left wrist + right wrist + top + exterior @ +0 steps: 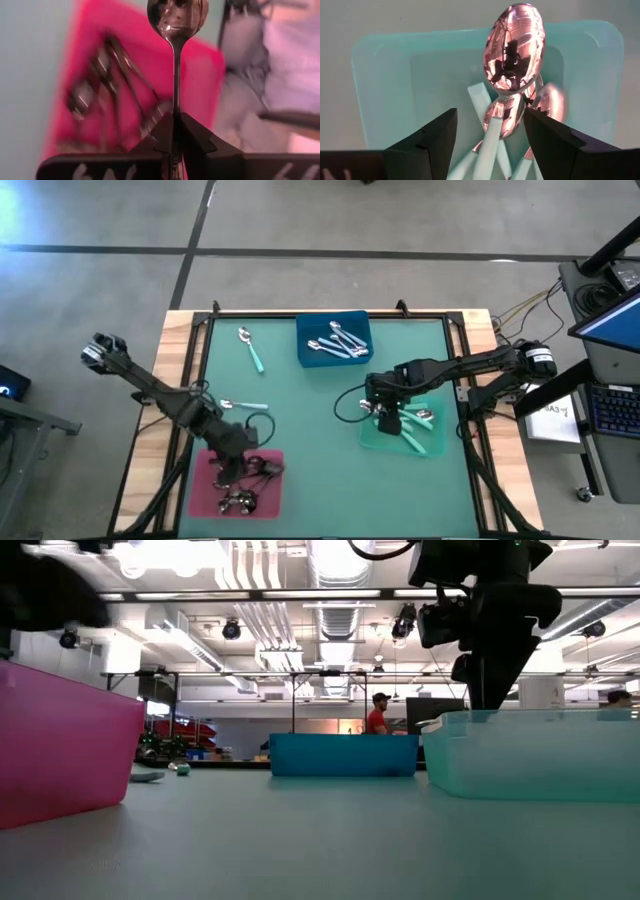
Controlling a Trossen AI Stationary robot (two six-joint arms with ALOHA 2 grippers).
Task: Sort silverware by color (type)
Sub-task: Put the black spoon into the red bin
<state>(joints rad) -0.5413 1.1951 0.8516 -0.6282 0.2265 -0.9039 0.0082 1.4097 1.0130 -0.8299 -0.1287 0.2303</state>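
Apparently some printed writing on the white sheet by the keyboard

pink tray [205, 492], blue tray [307, 356], green tray [372, 438]

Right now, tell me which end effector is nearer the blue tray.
Right. The right end effector hangs over the green tray, just below the blue tray in the high view; the left end effector is over the pink tray, farther off.

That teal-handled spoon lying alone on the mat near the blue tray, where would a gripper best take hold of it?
By the middle of its teal handle, coming straight down from above. The teal-handled spoon lies flat on the green mat, apart from the blue tray, with bare mat along both sides for the fingers. The handle is straight and narrow; the rounded, shiny bowl would probably slip.
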